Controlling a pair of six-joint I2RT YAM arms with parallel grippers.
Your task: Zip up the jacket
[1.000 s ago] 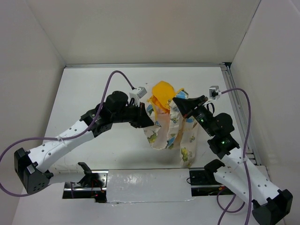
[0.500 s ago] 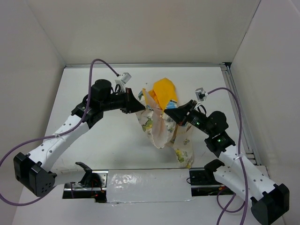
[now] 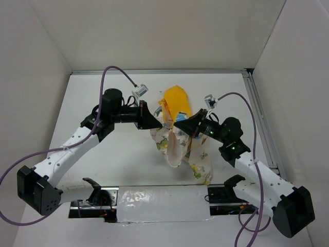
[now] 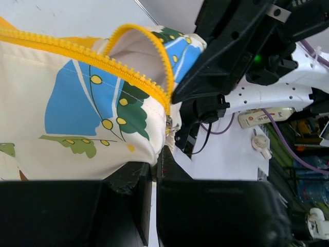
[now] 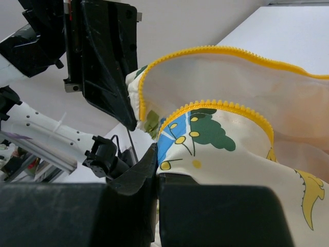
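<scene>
Comparing with half a second back, what has changed for us?

Our right gripper [image 3: 178,125] has slid leftward and our left gripper [image 3: 156,122] has edged right, so the two now sit closer together above the middle of the table [image 3: 97,103]. The jacket [image 3: 180,149] hangs bunched more tightly between them.

And our hold?

Both pairs of fingers are pressed together with barely a sliver between them. Each pinches the cream printed fabric at a front edge, just beside the yellow zipper teeth [image 4: 56,46]. The two rows of teeth curve apart, so the front is open. We cannot tell where the slider sits.

Which way does it lie?

Its long axis runs near to far, leaning a little. The hem is nearest us, right of centre, close to the taped strip [image 3: 159,198] between our arm bases. The pinched edges are in the middle. The orange hood [image 3: 175,100] is farthest out, pointing toward the back wall [image 3: 164,36].

What room do we have?

Nearest, the strip and our bases crowd the hem. To the left, white tabletop stretches well out to the side wall. To the right, a narrower band runs to the side rail [image 3: 259,118]. Beyond the hood, the surface carries on to the back wall.
</scene>
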